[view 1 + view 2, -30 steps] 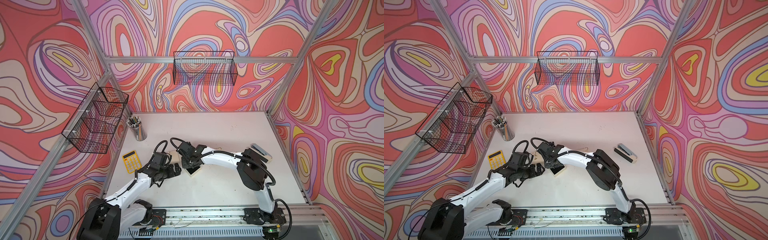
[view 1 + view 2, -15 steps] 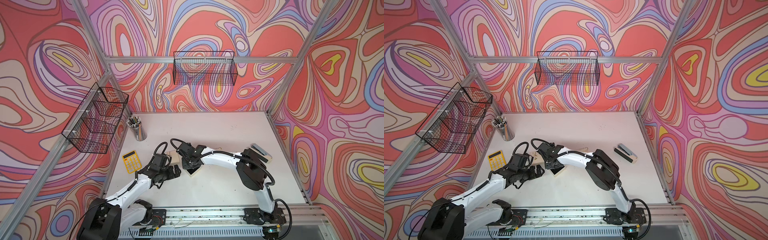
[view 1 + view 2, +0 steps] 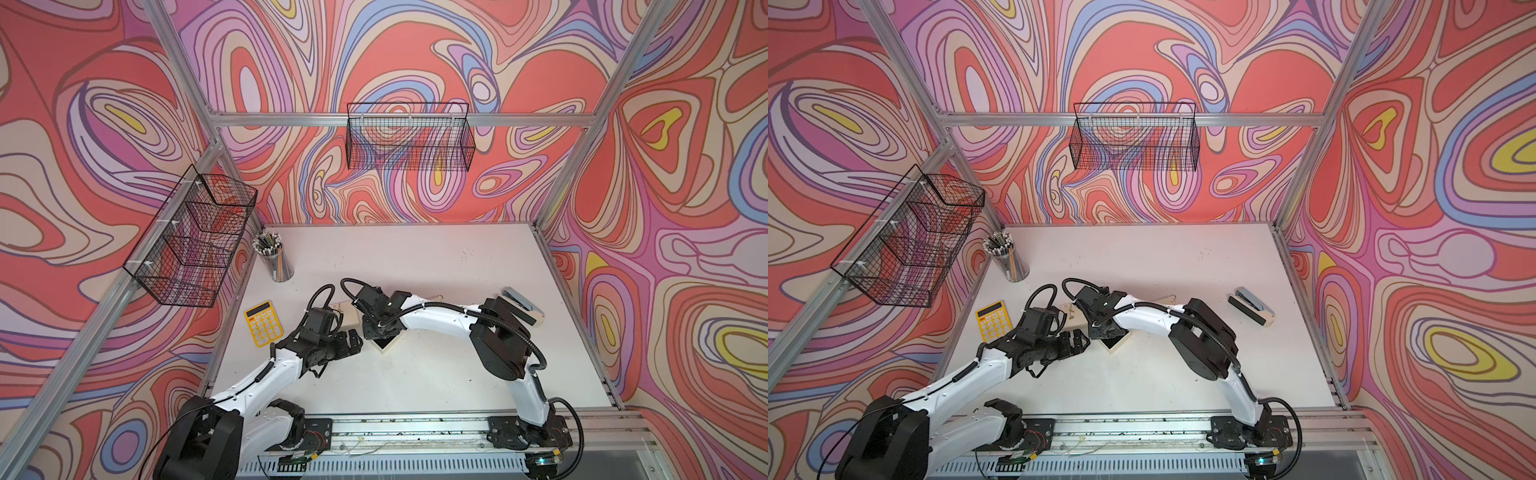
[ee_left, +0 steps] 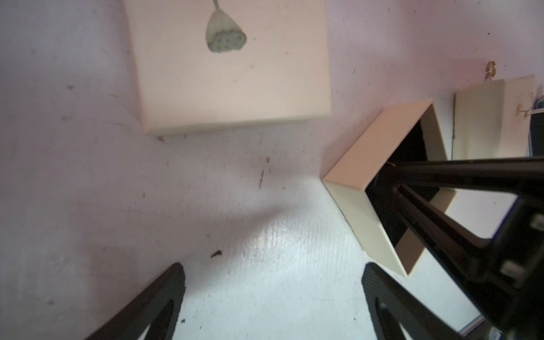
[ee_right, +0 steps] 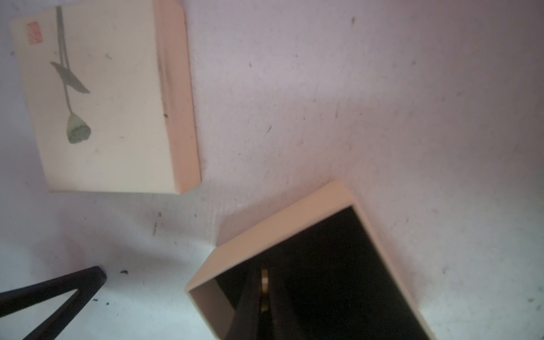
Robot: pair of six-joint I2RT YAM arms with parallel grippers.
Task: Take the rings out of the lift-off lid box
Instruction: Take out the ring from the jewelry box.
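Note:
The lift-off lid box stands open in the middle of the table, a cream base with a black inside, seen in both top views. Its lid, cream with a lotus drawing, lies flat beside it. My right gripper reaches down into the box and is shut on a ring, a thin band seen edge-on between the jaws. My left gripper hovers open over bare table just beside the box, holding nothing. No other ring shows inside the box.
Another cream box stands past the open one, with a small ring-like metal piece on the table by it. A yellow calculator and a pencil cup stand at the left. A stapler lies at the right.

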